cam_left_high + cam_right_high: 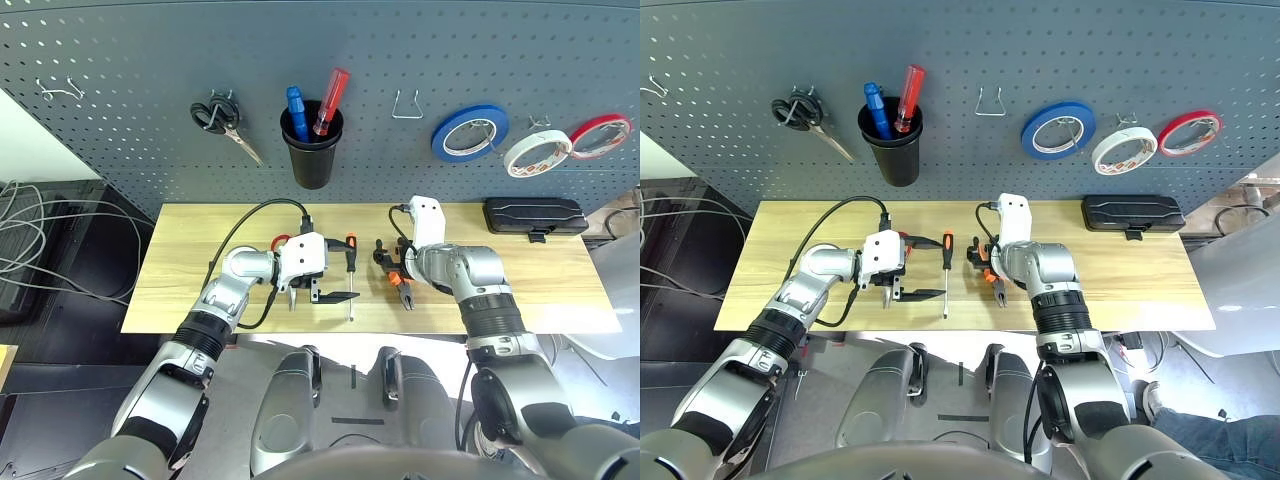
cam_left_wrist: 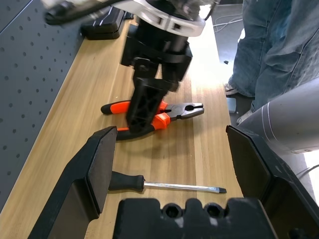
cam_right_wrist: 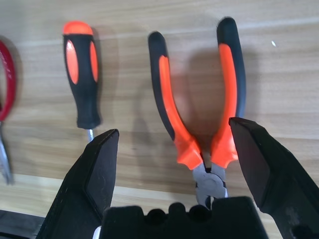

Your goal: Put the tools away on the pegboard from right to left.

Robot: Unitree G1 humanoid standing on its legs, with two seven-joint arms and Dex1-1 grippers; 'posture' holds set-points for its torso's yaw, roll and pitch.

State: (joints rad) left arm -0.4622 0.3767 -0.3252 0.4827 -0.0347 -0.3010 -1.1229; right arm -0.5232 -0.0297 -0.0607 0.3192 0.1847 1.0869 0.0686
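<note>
1. Right gripper (image 3: 172,149) hangs spread wide over the pliers (image 3: 199,119) on the table (image 1: 560,270), handles between its fingers, untouched
2. Left gripper (image 2: 172,164), parted and empty, sits beside the screwdriver (image 2: 169,185)

The left gripper (image 1: 335,290) is held low and level, its two black fingers spread wide and nothing between them, pointed across toward the right gripper (image 2: 144,107). The right gripper is angled steeply downward, its fingers likewise parted and empty. Both silver forearms are extended forward, the wrists bent inward so that the two grippers are near each other.
</note>
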